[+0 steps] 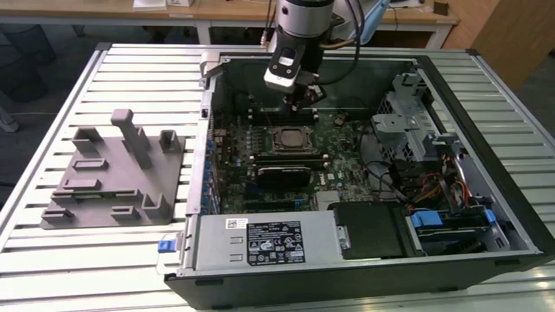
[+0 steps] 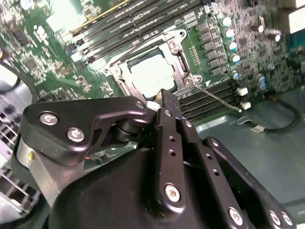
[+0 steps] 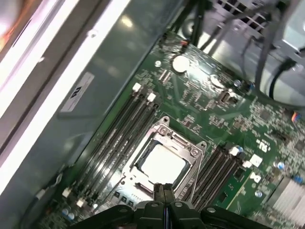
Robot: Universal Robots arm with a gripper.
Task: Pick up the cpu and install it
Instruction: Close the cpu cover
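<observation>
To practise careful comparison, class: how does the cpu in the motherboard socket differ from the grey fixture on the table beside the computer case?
The cpu is a small, thin, flat square; the grey fixture is far larger, with upright posts. The cpu's top is silvery-white; the grey fixture is matt grey. The cpu sits in the socket inside the open case; the grey fixture lies outside it on the slatted table. Both lie flat.

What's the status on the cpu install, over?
Gripper shut, holding nothing, hanging above the board. Cpu lying flat in the socket. Nothing on the cpu.
</observation>
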